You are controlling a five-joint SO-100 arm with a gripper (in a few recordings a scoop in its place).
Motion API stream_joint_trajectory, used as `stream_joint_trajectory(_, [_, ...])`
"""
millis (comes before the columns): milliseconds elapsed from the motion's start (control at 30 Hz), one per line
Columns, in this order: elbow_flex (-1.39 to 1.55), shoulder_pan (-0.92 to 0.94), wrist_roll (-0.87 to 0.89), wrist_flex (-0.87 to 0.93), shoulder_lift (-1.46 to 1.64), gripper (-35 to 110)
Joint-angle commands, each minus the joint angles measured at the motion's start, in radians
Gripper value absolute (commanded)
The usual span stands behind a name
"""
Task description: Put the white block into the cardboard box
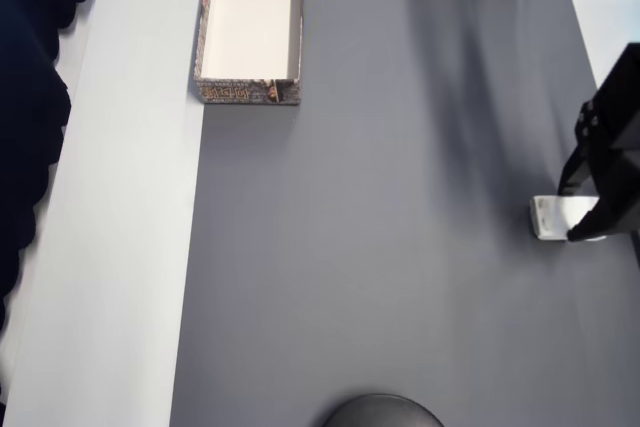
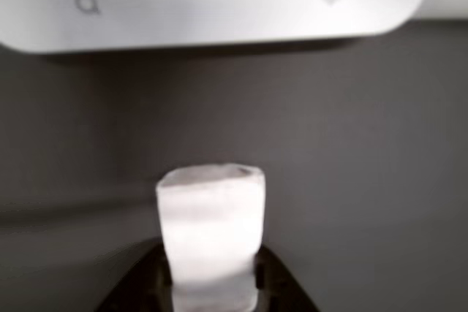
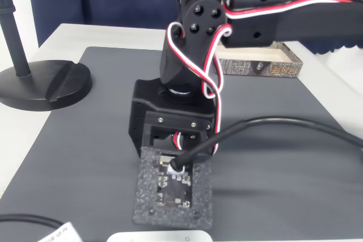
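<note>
Between the jaws at the mat's right edge: block gripped.
Closest in the wrist view, the gripper (image 2: 212, 283) is clamped on the white block (image 2: 210, 231), its long axis pointing straight ahead; overhead, the cardboard box (image 1: 250, 89) sits well apart, far top-left, its side print unreadable.

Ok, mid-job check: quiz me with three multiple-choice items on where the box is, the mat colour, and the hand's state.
1. In the overhead view, the cardboard box sits:
A. top left
B. bottom right
C. centre

2. The mat is:
A. green
B. dark grey
C. red

3. The hand is:
A. open over the box
B. shut on nothing
C. shut on the white block

Key: 1 A, it lies at the mat's top-left corner; 2 B, the surface is dark grey; 3 C, the wrist view shows the block between the fingers.
</note>
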Motion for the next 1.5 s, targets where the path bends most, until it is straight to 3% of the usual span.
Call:
stream_joint_trajectory(0, [-0.055, 0.000, -0.021, 0.031, 0.006, 1])
stream_joint_trajectory(700, [0.172, 0.034, -0.218, 0.058, 0.295, -2])
stream_joint_trajectory(1200, [0.166, 0.032, -0.301, 0.155, 0.388, -2])
stream_joint_trajectory(1467, [0.241, 0.064, -0.526, 0.155, 0.489, -2])
